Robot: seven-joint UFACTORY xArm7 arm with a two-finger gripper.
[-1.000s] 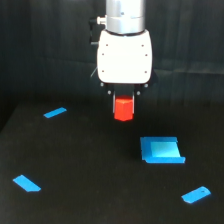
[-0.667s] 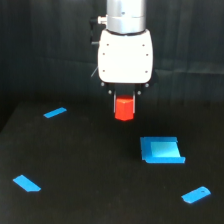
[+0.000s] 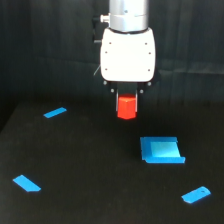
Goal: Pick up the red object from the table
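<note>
A wide, flat, matte black table (image 3: 90,190) is seen, filling the lower part of the exterior view. Four blue pieces are spread over it, well apart from one another. A thin blue strip (image 3: 55,113) is laid toward the exterior view's left, near the far edge, tilted slightly. A small blue slab (image 3: 27,183) is placed at the near left, set at an angle. A larger blue rectangular piece (image 3: 161,150) is laid flat toward the exterior view's right, near the middle of the surface. A small blue rounded tab (image 3: 196,194) is found at the near right, also angled.
</note>
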